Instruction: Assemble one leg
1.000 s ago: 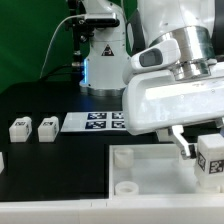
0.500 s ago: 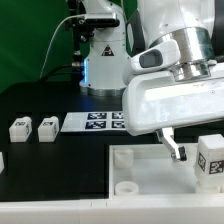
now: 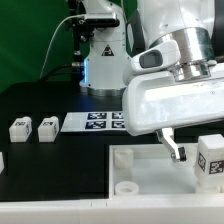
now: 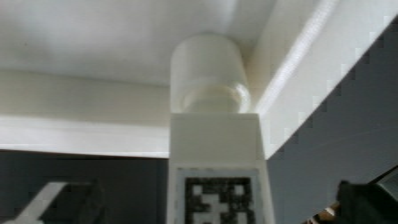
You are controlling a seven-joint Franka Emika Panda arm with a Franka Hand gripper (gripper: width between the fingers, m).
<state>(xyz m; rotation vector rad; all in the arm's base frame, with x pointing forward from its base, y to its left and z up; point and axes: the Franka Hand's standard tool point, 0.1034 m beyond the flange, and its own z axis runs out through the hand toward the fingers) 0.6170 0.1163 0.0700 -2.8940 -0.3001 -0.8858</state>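
Fills the exterior view's right side with a bulky white arm (image 3: 165, 100), topped by a grey wrist collar (image 3: 188, 45). Points the end effector (image 4: 210, 200) downward, held wide open. Shows only one dark finger (image 3: 176, 148) in the exterior view, slanting down toward that view's right. Shows both fingertips (image 4: 50, 203) in the wrist view, spread well apart, gripping nothing.

The small white plastic leg block (image 3: 210, 160), a black-and-white square tag on its face, stands upright between the spread fingers of the gripper (image 4: 210, 202).
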